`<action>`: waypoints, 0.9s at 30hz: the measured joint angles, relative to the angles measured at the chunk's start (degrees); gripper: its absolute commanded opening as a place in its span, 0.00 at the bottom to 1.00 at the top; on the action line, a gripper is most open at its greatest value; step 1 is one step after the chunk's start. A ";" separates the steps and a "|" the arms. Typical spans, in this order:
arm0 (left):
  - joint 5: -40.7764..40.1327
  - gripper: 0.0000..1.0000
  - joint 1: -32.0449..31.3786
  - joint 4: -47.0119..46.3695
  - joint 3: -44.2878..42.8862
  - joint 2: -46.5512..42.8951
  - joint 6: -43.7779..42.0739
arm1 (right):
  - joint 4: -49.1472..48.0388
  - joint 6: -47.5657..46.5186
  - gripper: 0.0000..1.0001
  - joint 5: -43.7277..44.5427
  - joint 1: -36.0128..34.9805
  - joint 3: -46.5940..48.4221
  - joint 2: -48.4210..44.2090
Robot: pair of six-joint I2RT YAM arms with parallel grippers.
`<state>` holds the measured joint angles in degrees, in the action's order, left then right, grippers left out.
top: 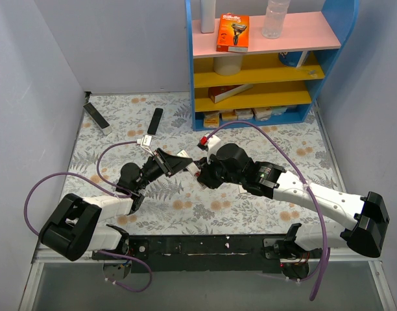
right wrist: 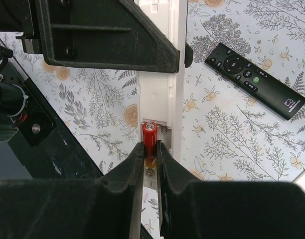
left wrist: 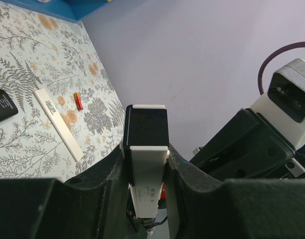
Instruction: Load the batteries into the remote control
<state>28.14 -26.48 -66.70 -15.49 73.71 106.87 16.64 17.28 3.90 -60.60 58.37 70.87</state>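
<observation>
L claw (left wrist: 146, 167): clamped on remote (right wrist: 160, 94).
R claw (right wrist: 151, 158): pinching red battery (right wrist: 150, 135) at remote's bay end.
Risk: battery may seat tilted, pop out of remote.

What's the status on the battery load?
Left pincer shut on remote control. Right pincer shut on one battery at the open bay. Second battery lying on table. Nothing in the way.

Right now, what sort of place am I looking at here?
Probably a robot test booth dressed like a home: plain grey partition walls box in a floral tablecloth, and a blue shelf unit holds a razor pack and a bottle.
</observation>
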 measured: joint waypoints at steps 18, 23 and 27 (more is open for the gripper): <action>0.61 0.00 0.00 -1.14 -0.55 0.87 -0.02 | 0.72 0.48 0.34 -0.72 0.17 0.09 0.00; 0.72 0.00 0.00 -1.18 -0.57 0.90 0.09 | 1.11 0.46 0.41 -0.92 0.20 0.33 0.00; 0.63 0.00 0.00 -1.46 -0.66 0.92 0.15 | 1.66 0.31 0.46 -1.07 0.20 0.85 0.00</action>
<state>28.77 -26.48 -68.16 -16.14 74.63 107.02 18.31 17.58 2.83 -60.40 59.22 70.87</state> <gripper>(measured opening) 0.273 0.422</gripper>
